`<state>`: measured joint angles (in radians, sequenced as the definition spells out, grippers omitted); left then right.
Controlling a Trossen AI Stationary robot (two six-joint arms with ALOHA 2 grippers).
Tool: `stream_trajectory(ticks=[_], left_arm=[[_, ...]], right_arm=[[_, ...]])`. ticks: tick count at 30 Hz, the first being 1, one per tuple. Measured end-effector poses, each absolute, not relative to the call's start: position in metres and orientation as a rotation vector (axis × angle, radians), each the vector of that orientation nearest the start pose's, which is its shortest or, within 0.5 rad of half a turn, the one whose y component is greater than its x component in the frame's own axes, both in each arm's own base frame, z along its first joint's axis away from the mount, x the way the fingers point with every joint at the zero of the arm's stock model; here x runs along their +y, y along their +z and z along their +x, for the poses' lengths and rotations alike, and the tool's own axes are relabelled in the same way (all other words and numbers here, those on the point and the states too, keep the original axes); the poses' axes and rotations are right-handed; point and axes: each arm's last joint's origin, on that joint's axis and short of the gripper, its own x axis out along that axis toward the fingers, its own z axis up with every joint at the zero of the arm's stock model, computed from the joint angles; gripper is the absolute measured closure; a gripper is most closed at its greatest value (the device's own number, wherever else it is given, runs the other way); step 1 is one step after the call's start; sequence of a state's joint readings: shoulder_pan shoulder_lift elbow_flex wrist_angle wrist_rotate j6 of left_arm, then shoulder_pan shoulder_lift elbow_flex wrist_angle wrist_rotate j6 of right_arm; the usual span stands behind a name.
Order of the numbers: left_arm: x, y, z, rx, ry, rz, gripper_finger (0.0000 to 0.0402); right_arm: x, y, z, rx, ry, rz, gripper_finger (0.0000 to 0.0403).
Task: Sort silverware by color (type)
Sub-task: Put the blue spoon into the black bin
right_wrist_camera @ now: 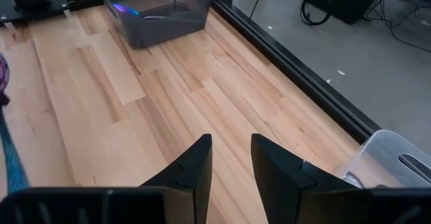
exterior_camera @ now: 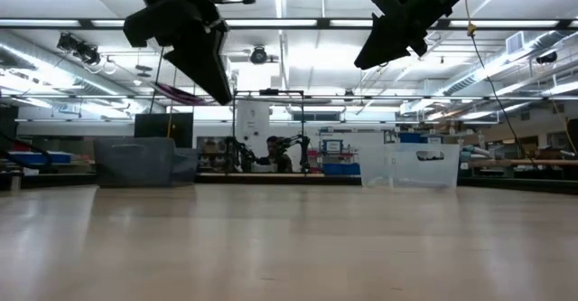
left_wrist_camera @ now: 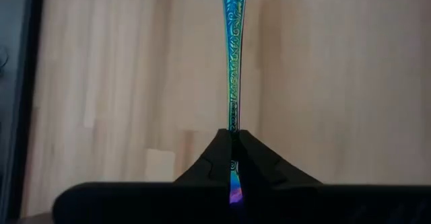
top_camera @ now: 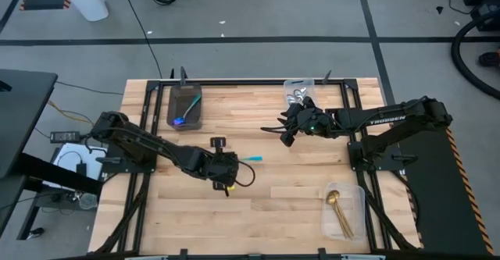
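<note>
My left gripper is over the table's middle, shut on an iridescent spoon with a teal handle that sticks out toward the table's right. In the left wrist view the patterned handle runs forward from the fingertips. The purple bowl end sits back between the fingers. My right gripper hovers open and empty near the far right; its gap shows bare table. The low view shows both grippers well above the table. My left gripper pinches the spoon between its two fingers on the lower handle, close to the bowl. The fingers come from the table's left and the spoon lies along them, handle pointing past the tips. The spoon is lifted clear of the table.
A dark tray at the far left holds a teal and purple spoon. A clear bin at the far right holds silver spoons, just behind my right gripper. Another clear bin at the near right holds gold spoons. Bare wood lies between them.
</note>
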<state>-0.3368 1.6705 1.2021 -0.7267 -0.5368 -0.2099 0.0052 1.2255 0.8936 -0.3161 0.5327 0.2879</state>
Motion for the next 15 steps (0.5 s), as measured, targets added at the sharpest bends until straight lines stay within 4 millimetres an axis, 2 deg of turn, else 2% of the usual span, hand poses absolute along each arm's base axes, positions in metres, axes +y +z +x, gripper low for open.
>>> stream_trajectory(ticks=[9,15], left_arm=[[-0.079,0.247,0.302,1.022,0.300,0.318,0.0385],[-0.059,0.270,0.291,0.980,0.328,0.300,0.0385]], right_arm=[[-0.013,0.273,0.256,0.551,-0.594,0.102,0.0289],[-0.013,0.273,0.256,0.552,-0.594,0.102,0.0289]])
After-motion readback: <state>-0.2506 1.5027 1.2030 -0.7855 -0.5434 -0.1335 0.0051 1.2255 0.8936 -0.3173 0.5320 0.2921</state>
